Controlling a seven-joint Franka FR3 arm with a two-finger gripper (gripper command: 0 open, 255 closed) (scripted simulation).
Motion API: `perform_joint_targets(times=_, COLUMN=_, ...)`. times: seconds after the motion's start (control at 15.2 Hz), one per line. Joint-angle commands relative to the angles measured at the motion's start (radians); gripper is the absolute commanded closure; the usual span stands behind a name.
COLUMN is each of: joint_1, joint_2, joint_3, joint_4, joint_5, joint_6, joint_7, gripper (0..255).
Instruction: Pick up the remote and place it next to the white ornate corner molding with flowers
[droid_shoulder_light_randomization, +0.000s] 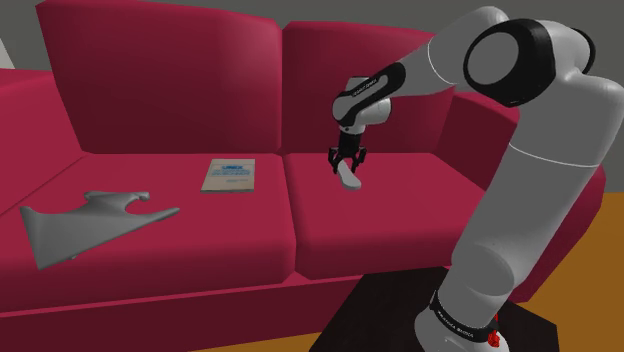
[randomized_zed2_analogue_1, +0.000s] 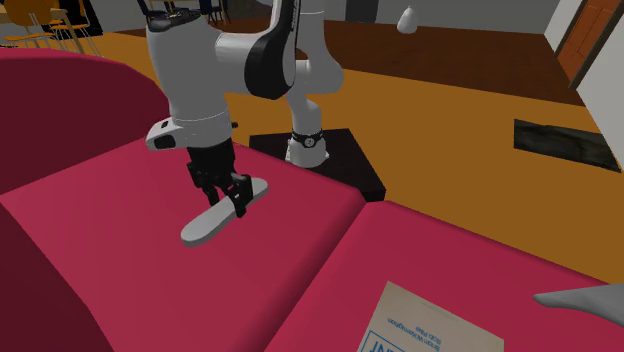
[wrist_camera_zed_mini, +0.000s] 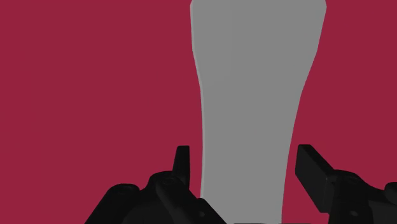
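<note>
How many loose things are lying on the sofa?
3. In the shoulder view: the remote at the gripper, the booklet left of it, the molding farthest left. None looks hidden.

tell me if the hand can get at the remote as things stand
Probably yes. The hand is down over the grey remote on the red sofa, fingers open on either side of it, nothing between. The booklet and the pale molding lie well off on the next cushion.

soft, even, moderate light with gentle shading across the red sofa (droid_shoulder_light_randomization: 150, 110) cushions
</note>
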Motion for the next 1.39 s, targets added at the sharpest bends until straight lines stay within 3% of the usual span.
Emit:
perform_joint_targets(times=0.0, joint_1=0.001, joint_2=-0.016, joint_3=0.001, joint_4=0.011, joint_5=-0.005, joint_6=-0.027, joint_7=0.006, gripper=255)
perform_joint_targets(times=0.59, joint_1=0.002, joint_2=-0.064, joint_3=0.002, joint_4=0.070, joint_5=-0.020, joint_6=-0.132, joint_7=0.017, gripper=255)
perform_joint_targets(times=1.32, joint_1=0.133, joint_2=-0.048, joint_3=0.138, joint_4=0.092, joint_5=-0.017, joint_6=-0.136, joint_7=0.284, gripper=255)
